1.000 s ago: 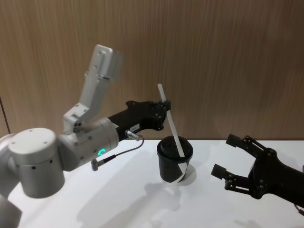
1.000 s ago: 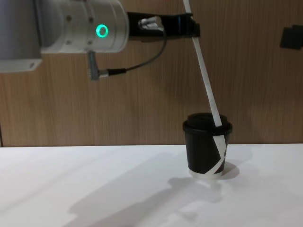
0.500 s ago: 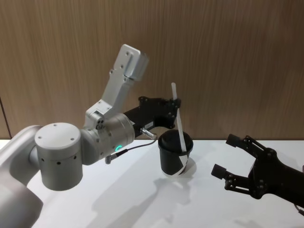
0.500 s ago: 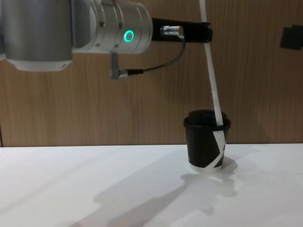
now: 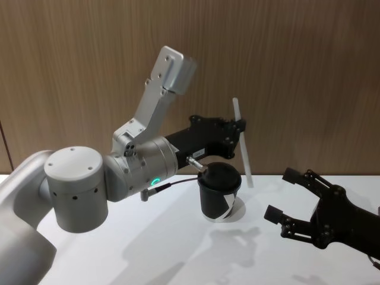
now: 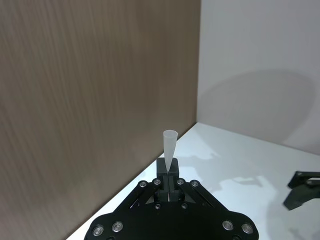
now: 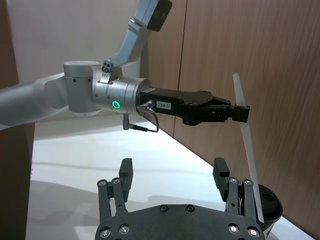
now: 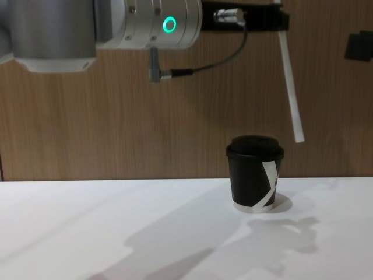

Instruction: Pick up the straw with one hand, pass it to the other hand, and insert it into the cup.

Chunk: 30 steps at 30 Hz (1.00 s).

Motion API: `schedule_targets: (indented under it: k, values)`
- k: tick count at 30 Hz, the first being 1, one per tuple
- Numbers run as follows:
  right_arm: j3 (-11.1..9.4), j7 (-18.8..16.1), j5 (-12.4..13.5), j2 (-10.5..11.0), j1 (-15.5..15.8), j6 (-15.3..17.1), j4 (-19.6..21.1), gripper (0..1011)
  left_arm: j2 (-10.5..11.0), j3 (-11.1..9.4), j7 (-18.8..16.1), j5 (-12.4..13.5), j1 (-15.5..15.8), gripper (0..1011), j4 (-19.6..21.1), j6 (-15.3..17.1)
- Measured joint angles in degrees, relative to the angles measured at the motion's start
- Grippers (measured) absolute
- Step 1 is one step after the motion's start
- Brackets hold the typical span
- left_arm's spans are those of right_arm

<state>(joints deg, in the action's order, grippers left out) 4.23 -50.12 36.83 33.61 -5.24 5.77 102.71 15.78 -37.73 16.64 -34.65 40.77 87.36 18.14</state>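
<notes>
Head view: the left gripper (image 5: 238,127) pinches the straw (image 5: 244,151) near its top; the right gripper (image 5: 281,195) sits low, fingers wide apart. Chest view: the straw's lower end hangs just right of the cup (image 8: 253,181), level with its top, not touching.

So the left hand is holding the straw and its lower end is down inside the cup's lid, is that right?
Not quite. The left hand does hold the straw, but its lower end is not inside the cup. The chest view shows it hanging in the air off to the cup's right, about level with the top of the lid.
</notes>
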Motion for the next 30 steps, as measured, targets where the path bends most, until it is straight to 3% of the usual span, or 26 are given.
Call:
schedule_targets:
  k: [12, 30]
  values:
    - [0.0, 0.0, 0.0, 0.0, 0.0, 0.0, 0.0, 1001, 0.1, 0.9, 1.1, 0.1, -0.3, 8, 1.8, -1.1]
    - [0.0, 0.0, 0.0, 0.0, 0.0, 0.0, 0.0, 1001, -1.1, 0.1, -2.7, 6.6, 1.1, 8, 0.1, -3.4]
